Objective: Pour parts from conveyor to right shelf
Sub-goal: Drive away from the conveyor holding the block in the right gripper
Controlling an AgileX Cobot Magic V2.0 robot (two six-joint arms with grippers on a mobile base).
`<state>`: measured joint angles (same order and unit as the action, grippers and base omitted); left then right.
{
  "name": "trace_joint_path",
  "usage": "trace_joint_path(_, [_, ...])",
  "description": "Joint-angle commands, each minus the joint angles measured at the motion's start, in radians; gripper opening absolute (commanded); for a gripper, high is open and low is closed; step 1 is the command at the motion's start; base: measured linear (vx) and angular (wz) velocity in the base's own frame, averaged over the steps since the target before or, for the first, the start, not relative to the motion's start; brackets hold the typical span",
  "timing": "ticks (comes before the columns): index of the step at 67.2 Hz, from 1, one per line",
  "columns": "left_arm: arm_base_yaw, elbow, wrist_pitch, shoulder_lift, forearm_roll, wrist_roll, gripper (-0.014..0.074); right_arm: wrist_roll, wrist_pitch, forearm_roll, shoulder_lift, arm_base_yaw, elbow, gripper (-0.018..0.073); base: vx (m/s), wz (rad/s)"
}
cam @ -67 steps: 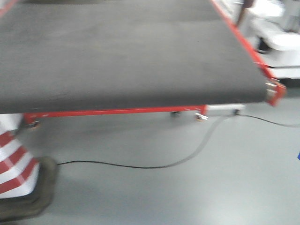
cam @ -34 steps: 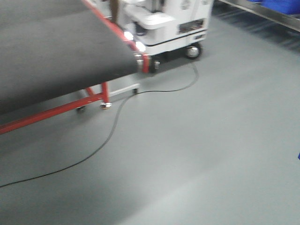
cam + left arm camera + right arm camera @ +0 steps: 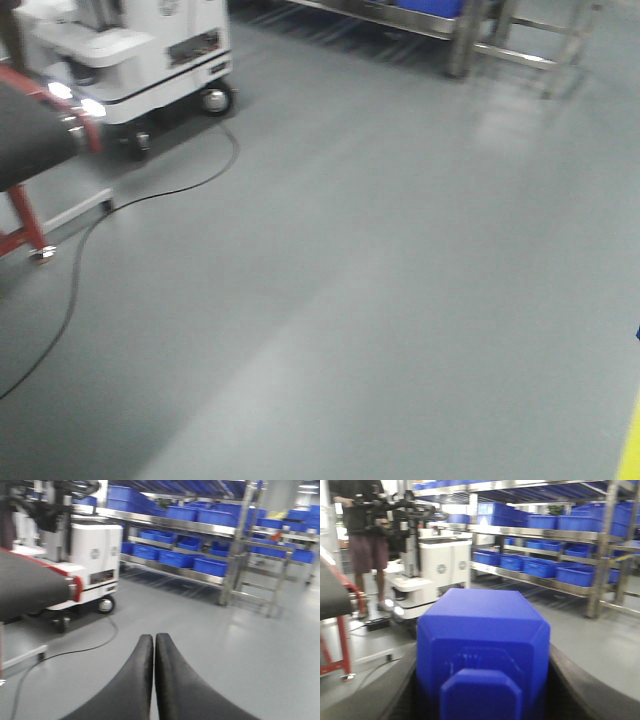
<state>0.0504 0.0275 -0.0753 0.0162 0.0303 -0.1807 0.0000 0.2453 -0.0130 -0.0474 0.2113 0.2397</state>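
The right gripper (image 3: 483, 656) clamps the blue block (image 3: 482, 615) between its dark fingers (image 3: 580, 687), one on each side. Only the right wrist view shows this. The left gripper (image 3: 153, 639) has its two fingers pressed together with nothing between them, which only the left wrist view shows. Beyond both lies the grey floor (image 3: 400, 250), where a black cable (image 3: 160, 190) snakes up to the white cart (image 3: 150, 50). Just left of the cart sits the end of the conveyor (image 3: 30, 585), a dark belt on a red frame. The front view catches only its corner and a leg, while the left wrist view shows its rounded end. A person (image 3: 365, 530) stands behind the cart, seen clearly from the right wrist alone. Right of the cart and further back stands the shelf (image 3: 200, 527), steel tiers lined with blue bins (image 3: 210, 565), well apart from the held block. The front view shows just its lowest level and legs, the wrist views several tiers. A yellow line (image 3: 630, 450) crosses the front view's near corner, far right of the cart.
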Motion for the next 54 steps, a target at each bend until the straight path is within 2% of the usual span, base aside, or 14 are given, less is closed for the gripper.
trace_joint_path(1, [0.003,0.022,0.075,0.008,-0.009,-0.004,-0.0006,-0.009,-0.081,-0.002,-0.012,0.0,0.028,-0.0004,-0.18,-0.72])
trace_joint_path(28, [0.003,0.022,0.075,0.008,-0.009,-0.004,-0.0006,-0.009,-0.081,-0.002,-0.012,0.0,0.028,-0.0004,-0.13,-0.74])
trace_joint_path(54, [0.003,0.022,0.075,0.008,-0.009,-0.004,-0.0006,-0.009,-0.081,-0.002,-0.012,-0.001,0.028,-0.0004,0.0,-0.85])
